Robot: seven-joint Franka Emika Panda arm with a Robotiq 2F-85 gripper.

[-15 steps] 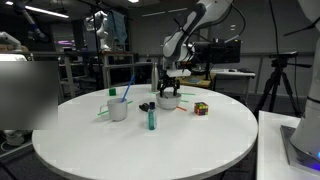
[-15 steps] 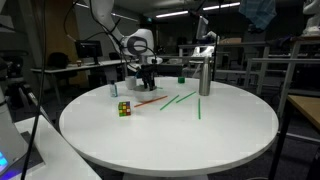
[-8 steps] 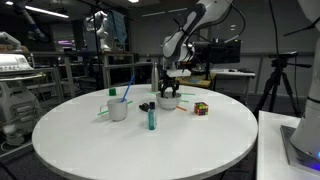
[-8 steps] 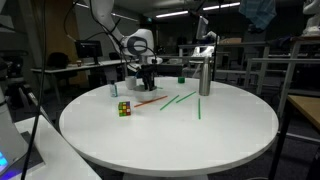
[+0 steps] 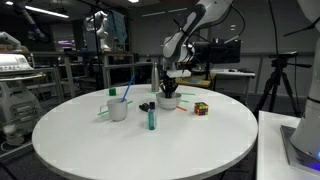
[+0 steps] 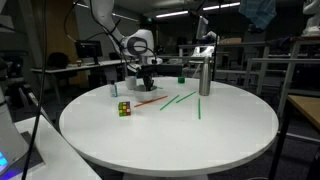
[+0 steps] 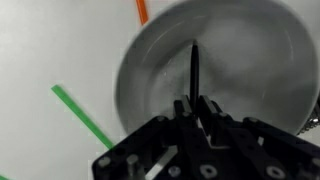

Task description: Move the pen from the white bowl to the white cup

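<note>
In the wrist view the white bowl (image 7: 255, 95) fills most of the picture. A dark pen (image 7: 194, 65) stands in it, rising between my fingers. My gripper (image 7: 196, 106) is closing on the pen's near end, both fingers not yet pressed against it. In an exterior view the gripper (image 5: 168, 88) hangs straight down into the bowl (image 5: 168, 101) at the far middle of the round table. The white cup (image 5: 118, 109) stands apart to the left of the bowl, with a blue straw (image 5: 127, 92) sticking out of it. The gripper (image 6: 148, 74) also shows low over the table's far side in both exterior views.
A teal bottle (image 5: 151, 117) stands upright between cup and bowl. A colour cube (image 5: 201, 108) lies right of the bowl. Orange (image 7: 141, 10) and green (image 7: 85, 118) straws lie on the white table (image 5: 150, 145) beside the bowl. A metal bottle (image 6: 204, 76) stands at the far edge.
The jaws are closing from wide open around the pen in the bowl. The arm and the other things have stayed in place.
</note>
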